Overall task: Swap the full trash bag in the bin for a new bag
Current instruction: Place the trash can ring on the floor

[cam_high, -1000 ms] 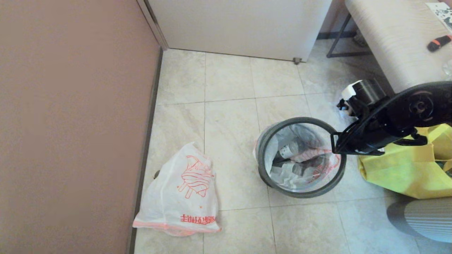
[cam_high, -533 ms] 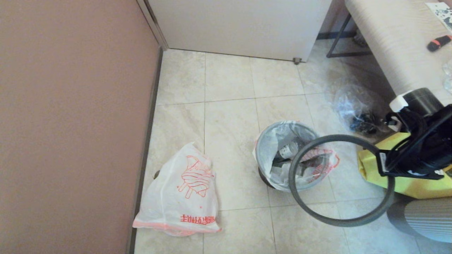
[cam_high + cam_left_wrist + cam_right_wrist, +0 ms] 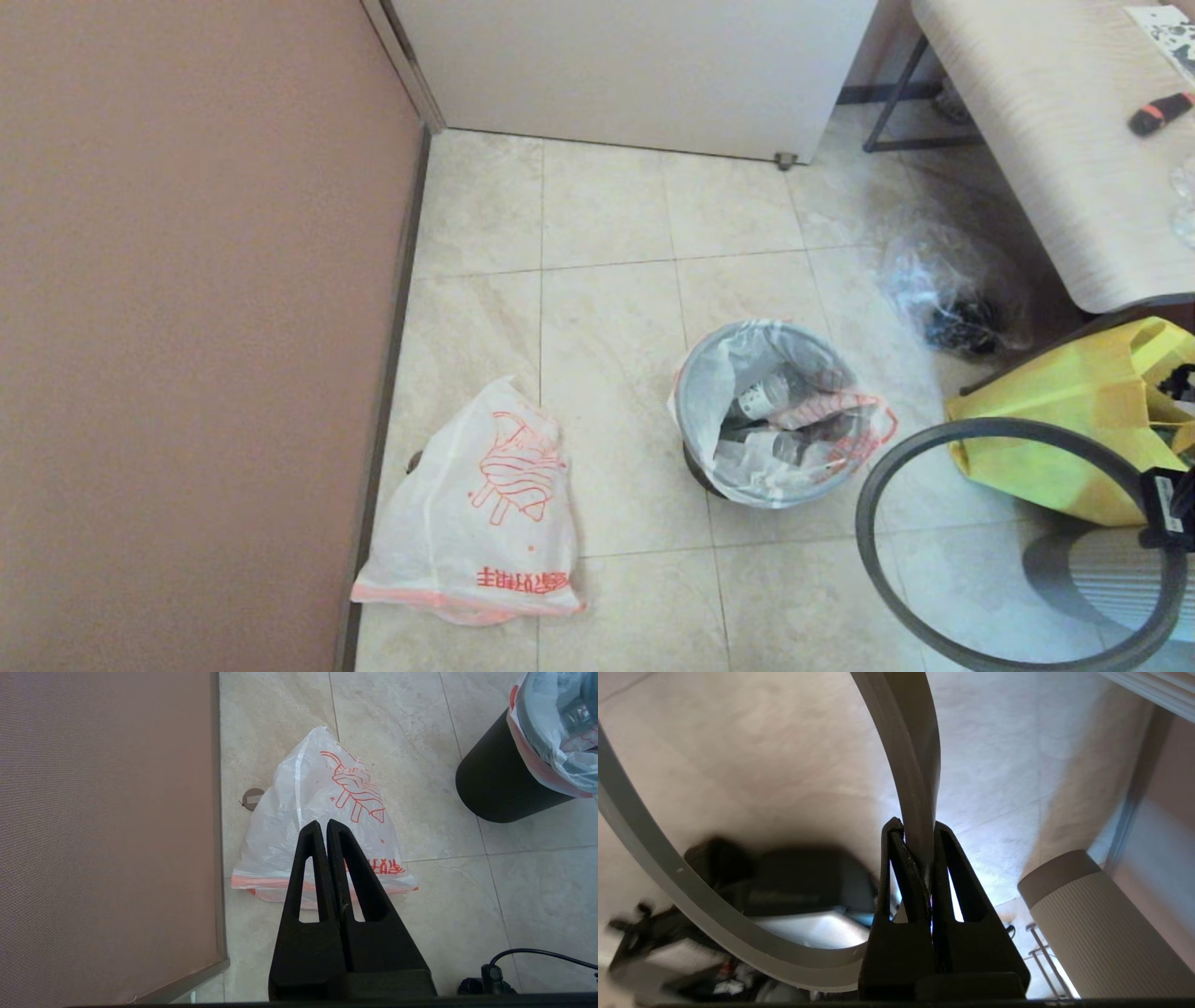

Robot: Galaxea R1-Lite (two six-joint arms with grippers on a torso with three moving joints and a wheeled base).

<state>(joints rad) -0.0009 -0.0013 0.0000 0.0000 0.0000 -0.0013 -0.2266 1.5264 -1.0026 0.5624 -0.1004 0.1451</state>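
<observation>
Off comes the hoop (image 3: 1018, 546)! A second ago it sat on the bin (image 3: 695, 467); now we have swung it out toward the near right of the floor, clear of the rim, in front of the yellow tote (image 3: 1074, 439). Our right gripper (image 3: 920, 833) is clamped tight on the hoop's band, and in the head view only a sliver of it shows at the right edge. Our left gripper (image 3: 326, 826) is parked with fingers pressed together on nothing, above the new bag (image 3: 485, 504), which lies limp on the tiles by the wall. The full bag (image 3: 794, 429) sits in the bin with its edges folded over the rim, bottles showing through. So we judge step one done: the bag is freed. Left to do: put the hoop down, lift the full bag out, line the bin, refit the hoop.
</observation>
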